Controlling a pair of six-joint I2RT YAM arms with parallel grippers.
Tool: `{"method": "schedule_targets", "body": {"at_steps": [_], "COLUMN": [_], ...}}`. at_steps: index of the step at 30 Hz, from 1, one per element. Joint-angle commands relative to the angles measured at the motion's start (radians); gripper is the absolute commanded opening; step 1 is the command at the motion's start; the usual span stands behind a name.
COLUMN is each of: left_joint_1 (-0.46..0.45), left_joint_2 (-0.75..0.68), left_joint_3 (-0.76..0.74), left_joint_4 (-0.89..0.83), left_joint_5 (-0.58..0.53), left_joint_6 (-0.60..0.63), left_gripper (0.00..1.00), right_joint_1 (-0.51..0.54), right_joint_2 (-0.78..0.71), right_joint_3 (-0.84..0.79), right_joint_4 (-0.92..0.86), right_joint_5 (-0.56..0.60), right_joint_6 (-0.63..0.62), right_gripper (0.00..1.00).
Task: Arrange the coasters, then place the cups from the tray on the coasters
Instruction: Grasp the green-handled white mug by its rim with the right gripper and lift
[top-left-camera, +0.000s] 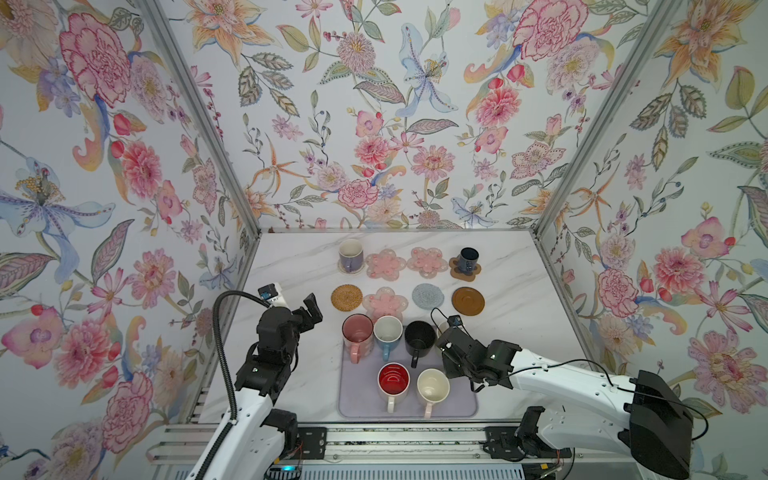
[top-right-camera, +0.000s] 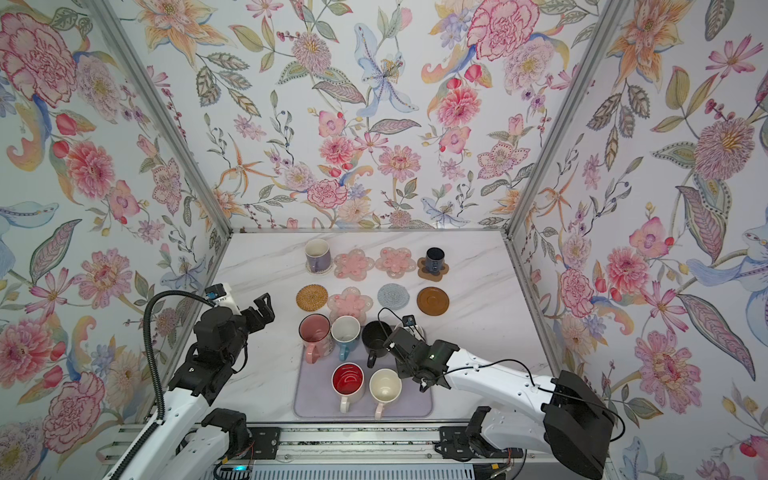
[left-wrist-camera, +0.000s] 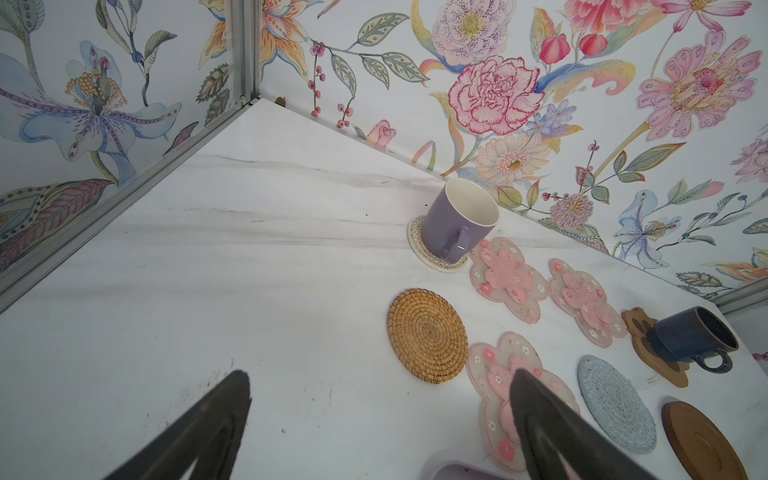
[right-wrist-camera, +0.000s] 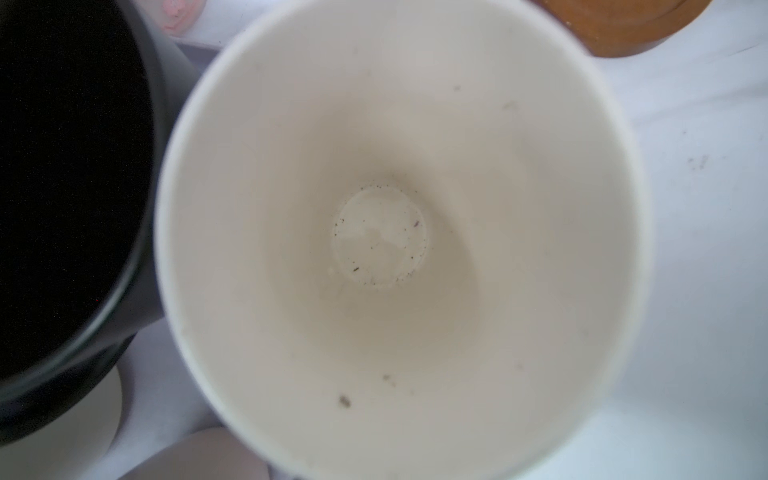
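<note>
Right claw (top-left-camera: 445, 337): closed, hangs straight above a pale cup (right-wrist-camera: 382, 232) at the far right corner of the tray (top-left-camera: 357, 401), tight beside the black mug (top-left-camera: 419, 337). Fingers hidden, so perhaps pinching the cup; cannot tell.

Left claw (top-left-camera: 311, 308): spread wide, empty, hovers off the tray's left side.

Also on the tray (all upright): pink mug (top-left-camera: 357, 330), blue mug (top-left-camera: 387, 332), red-lined mug (top-left-camera: 393, 380), cream mug (top-left-camera: 433, 386).

Beyond the tray's far edge: eight coasters (top-left-camera: 428, 296) in two rows, with the lavender mug (top-left-camera: 351, 254) and navy mug (top-left-camera: 468, 258) on the farther row's ends.

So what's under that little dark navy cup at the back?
A brown paw-shaped coaster, its lobes showing around the navy cup. The cup hides the coaster's middle.
</note>
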Motion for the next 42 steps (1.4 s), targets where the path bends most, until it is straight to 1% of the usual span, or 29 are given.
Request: {"method": "schedule_targets", "body": {"at_steps": [1, 5, 9, 11, 15, 19, 20, 21, 24, 29, 34, 38, 42], "left_joint_1": [0.005, 0.006, 0.005, 0.004, 0.005, 0.005, 0.005, 0.004, 0.004, 0.004, 0.004, 0.004, 0.004], "left_joint_2": [-0.017, -0.027, -0.025, -0.022, -0.016, -0.02, -0.022, -0.023, -0.034, -0.061, -0.072, -0.081, -0.079], "left_joint_3": [-0.016, -0.021, -0.024, -0.025, -0.023, -0.017, -0.017, -0.017, -0.015, -0.023, -0.01, -0.009, -0.009], "left_joint_4": [-0.013, -0.015, -0.015, -0.016, -0.012, -0.019, -0.019, -0.024, -0.039, -0.057, -0.09, -0.104, -0.102], "left_joint_5": [-0.007, -0.006, -0.003, 0.0, 0.009, 0.007, 0.007, 0.005, 0.005, -0.005, -0.006, -0.004, 0.004], "left_joint_6": [-0.009, -0.018, -0.018, -0.021, -0.018, -0.015, -0.012, -0.01, -0.015, -0.008, 0.006, 0.012, 0.01], "left_gripper": [0.99, 0.99, 0.99, 0.99, 0.99, 0.99, 0.99, 0.99, 0.99, 0.99, 0.99, 0.99, 0.99], "right_joint_1": [-0.003, -0.025, -0.092, -0.138, -0.29, -0.4, -0.413, -0.462, -0.519, -0.579, -0.608, -0.638, -0.652], "right_joint_2": [-0.046, -0.081, -0.135, -0.15, -0.157, -0.16, -0.149, -0.136, -0.09, -0.013, 0.065, 0.099, 0.149], "right_joint_3": [0.053, 0.088, 0.109, 0.108, 0.115, 0.118, 0.117, 0.119, 0.13, 0.159, 0.194, 0.205, 0.227], "right_joint_4": [-0.016, -0.045, -0.057, -0.056, -0.036, 0.037, 0.052, 0.066, 0.108, 0.184, 0.23, 0.268, 0.28], "right_joint_5": [0.026, 0.029, 0.03, 0.04, 0.026, -0.021, -0.034, -0.052, -0.09, -0.117, -0.136, -0.174, -0.18], "right_joint_6": [-0.021, -0.036, -0.065, -0.091, -0.155, -0.224, -0.237, -0.252, -0.295, -0.359, -0.412, -0.421, -0.431], "right_gripper": [0.0, 0.0, 0.0, 0.0, 0.0, 0.0, 0.0, 0.0, 0.0, 0.0, 0.0, 0.0, 0.0]}}
